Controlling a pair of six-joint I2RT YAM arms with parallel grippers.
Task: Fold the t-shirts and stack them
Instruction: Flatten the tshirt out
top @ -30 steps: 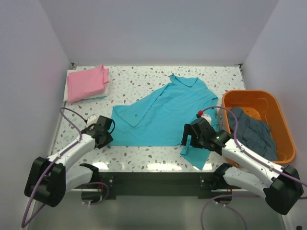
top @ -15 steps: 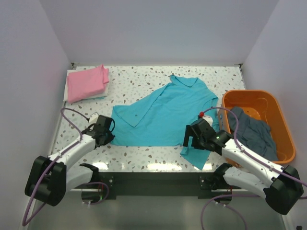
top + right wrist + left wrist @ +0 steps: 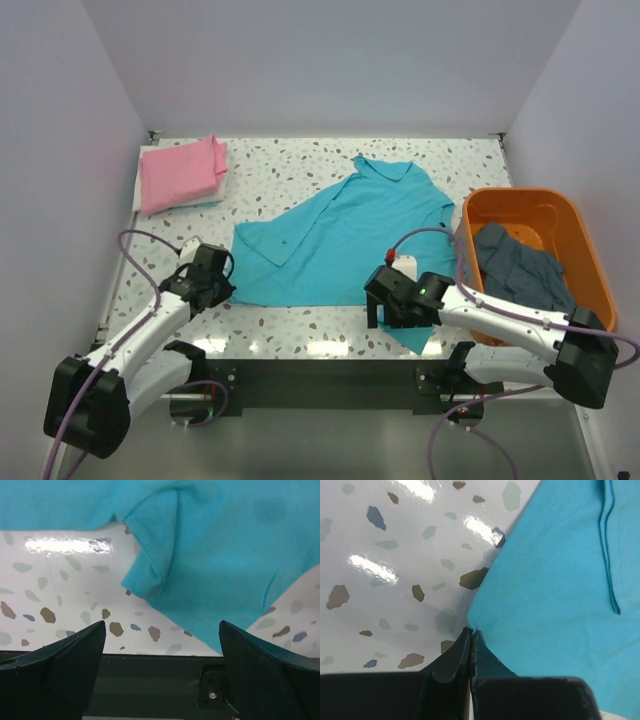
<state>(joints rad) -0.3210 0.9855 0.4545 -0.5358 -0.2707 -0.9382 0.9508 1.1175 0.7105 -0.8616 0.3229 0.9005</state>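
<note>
Top view, clock positions read on the table.

- Turquoise shirt (image 3: 340, 240): spread flat over the middle of the table (image 3: 290, 170), collar toward 3 o'clock, straight hem toward 9. One sleeve flap trails off at 5 o'clock.
- Pink shirt (image 3: 180, 172): folded, at 10 o'clock, well apart from the turquoise one.
- Grey-blue shirt (image 3: 520, 265): crumpled inside the orange tub (image 3: 520, 197) at 3 o'clock.
- Left gripper (image 3: 213, 290): at 8 o'clock, on the hem's lower corner. In the wrist view the left gripper (image 3: 470, 632) has its jaws pressed together, with the corner of the turquoise shirt (image 3: 555, 590) pinched at the very tips. The corner lies low against the speckled tabletop.
- Right gripper (image 3: 385, 310): at 5 o'clock, over the trailing sleeve flap. In the wrist view the right gripper (image 3: 162, 630) has its jaws spread wide, one finger on each side of the bunched sleeve edge of the turquoise shirt (image 3: 215, 555). Nothing is gripped. Whether the fingers touch the cloth or the table, I cannot tell.
</note>
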